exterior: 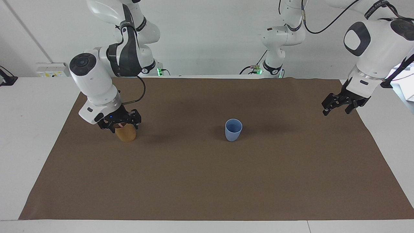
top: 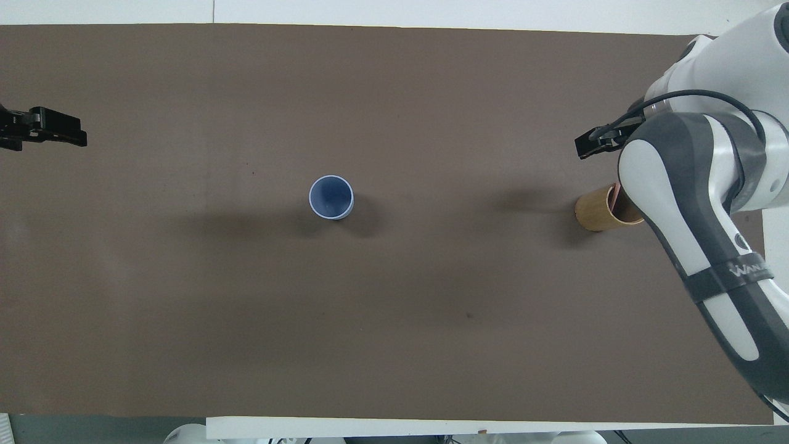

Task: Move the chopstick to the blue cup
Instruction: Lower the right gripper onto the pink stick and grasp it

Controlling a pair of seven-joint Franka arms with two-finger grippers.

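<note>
Both right claw [exterior: 124, 127] fingers [exterior: 112, 129], spread, hang above and beside holder [exterior: 126, 135].

Light-blue cup [exterior: 233, 129]; tan holder [exterior: 126, 133]; pink chopstick [top: 614, 197]; brown mat [exterior: 207, 181].

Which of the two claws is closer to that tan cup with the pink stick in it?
The right claw: it is well above the tan cup's rim, off to one side. The left claw hangs over the mat's edge, at the left arm's end.

Bright, even light falls from above in both views, with no glare on the matte brown mat [exterior: 207, 181]. Soft, blurred shadows lie beside the blue cup [top: 331, 197] and the tan holder [top: 595, 213]. Focus is sharp throughout; the white walls look slightly washed out.
</note>
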